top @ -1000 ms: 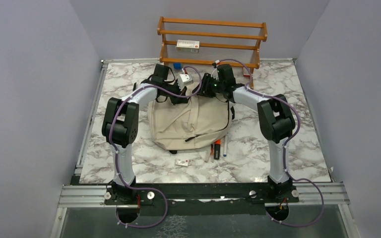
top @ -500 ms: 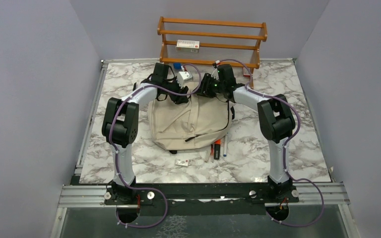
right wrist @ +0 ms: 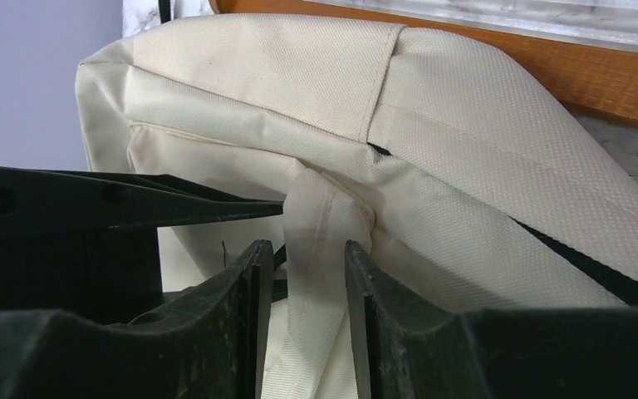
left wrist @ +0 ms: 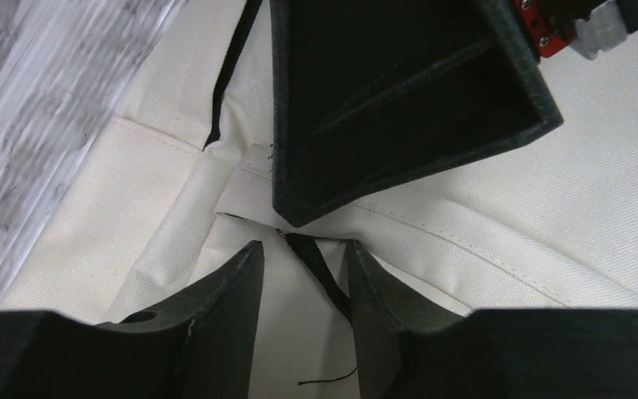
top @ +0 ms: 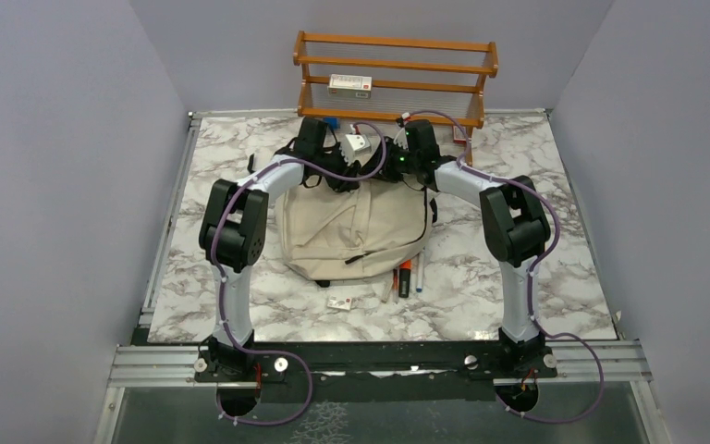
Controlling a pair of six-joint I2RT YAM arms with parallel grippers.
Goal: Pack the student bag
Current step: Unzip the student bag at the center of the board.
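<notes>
The student bag [top: 351,231] lies flat on the table [top: 536,268], long axis running near-to-far, and both grippers meet at its far top end: the right gripper [right wrist: 307,249] sits part open around the carry loop [right wrist: 320,208], while the left gripper [left wrist: 303,249] hangs parted over a black strap [left wrist: 320,274].

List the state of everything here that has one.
student bag: lying on the table, top end bunched up
left gripper: jaws open over the bag, thin black strap between them
right gripper: jaws part open around the bag's cream loop
pens: lying loose on the table beside the bag
white box: resting on the rack shelf
</notes>
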